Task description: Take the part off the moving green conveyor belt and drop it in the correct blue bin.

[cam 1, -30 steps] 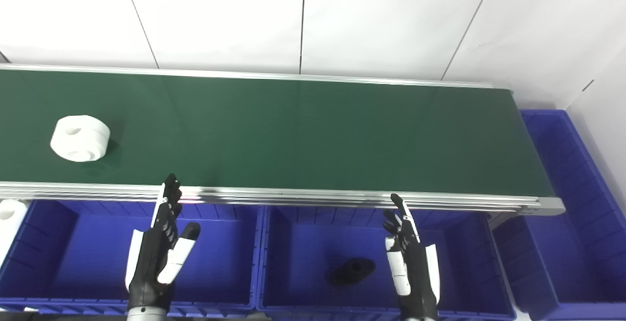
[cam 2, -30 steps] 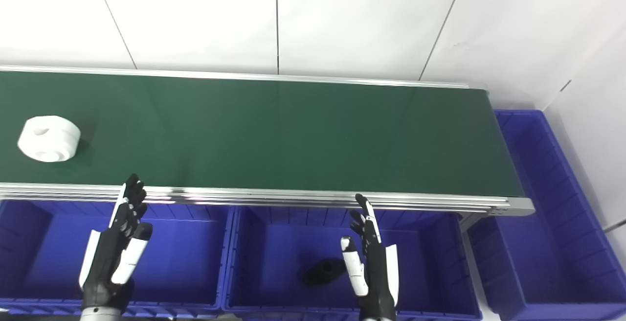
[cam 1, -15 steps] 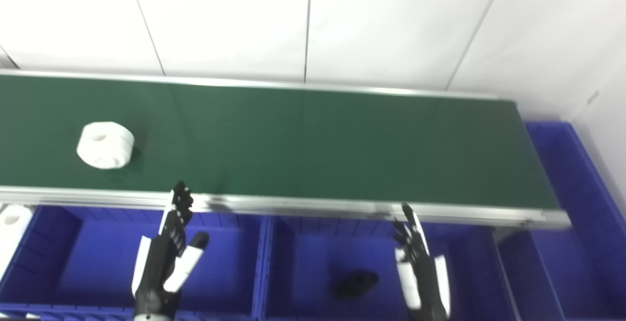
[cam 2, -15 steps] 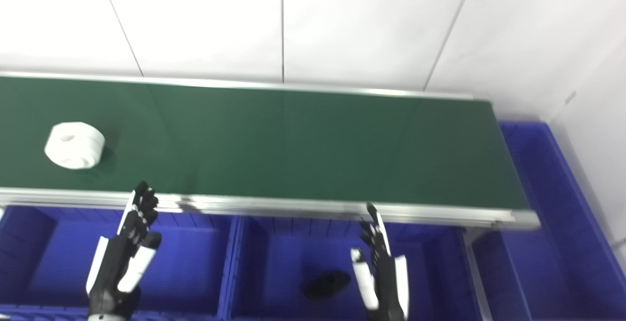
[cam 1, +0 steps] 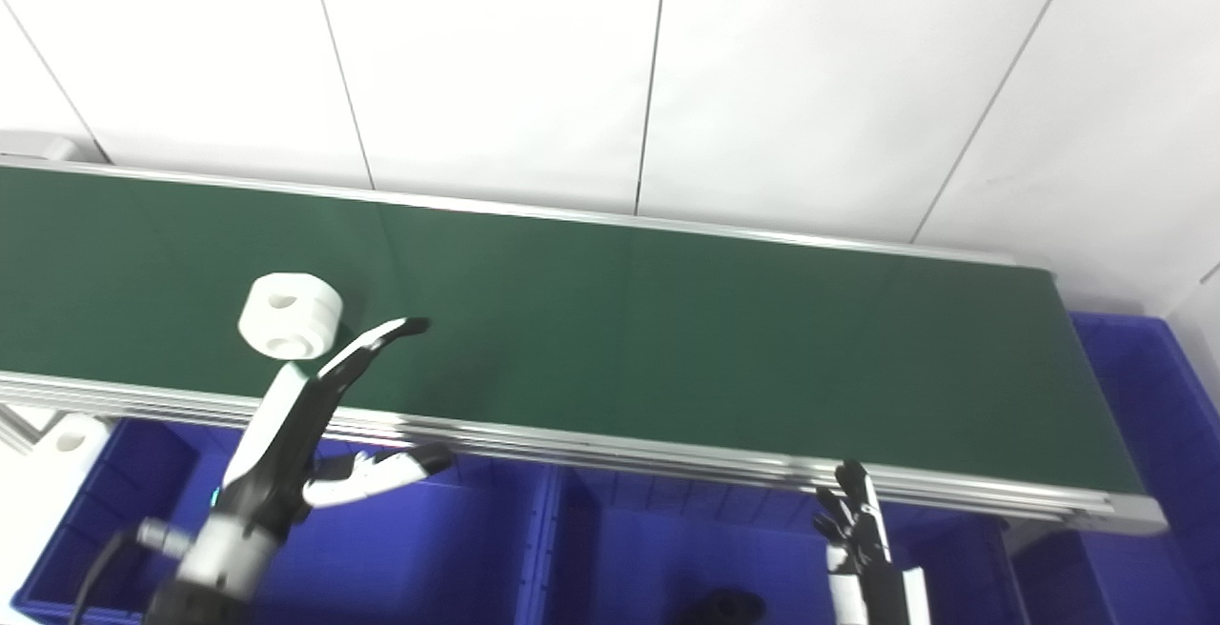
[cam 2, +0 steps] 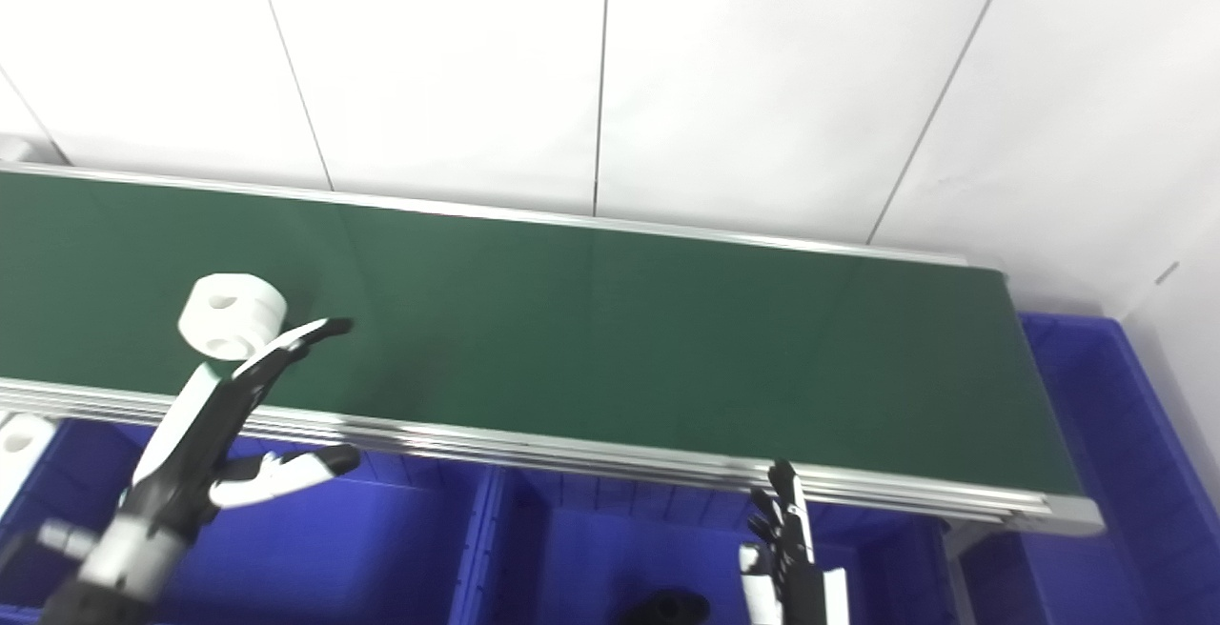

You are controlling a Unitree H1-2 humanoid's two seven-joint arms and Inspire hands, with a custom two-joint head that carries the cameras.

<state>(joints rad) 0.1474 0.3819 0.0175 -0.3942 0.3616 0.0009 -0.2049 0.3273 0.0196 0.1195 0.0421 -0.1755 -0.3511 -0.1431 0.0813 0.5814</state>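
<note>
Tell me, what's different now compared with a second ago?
The left hand has swung up from over the bins, its fingers spread over the belt beside the white part, which has ridden rightward. Nothing is gripped yet. The camera shifted too. The right hand stays open near the bins.

The belt (cam 1: pixel 610 320) is dark green and smooth, with a soft, dull shine. Its rails (cam 1: pixel 591 439) are shiny silver metal and catch the light. The part (cam 1: pixel 290 315) on the belt looks like white plastic, smooth and matt. The bins (cam 1: pixel 448 549) are bright blue plastic, a bit shiny, with ribbed walls. The black piece (cam 2: pixel 662 606) in 1 bin looks dull and dark. The left hand (cam 1: pixel 315 444) and right hand (cam 1: pixel 863 558) look like hard plastic, black and white, smooth and a little glossy. The wall (cam 1: pixel 610 63) is white, flat and smooth.
</note>
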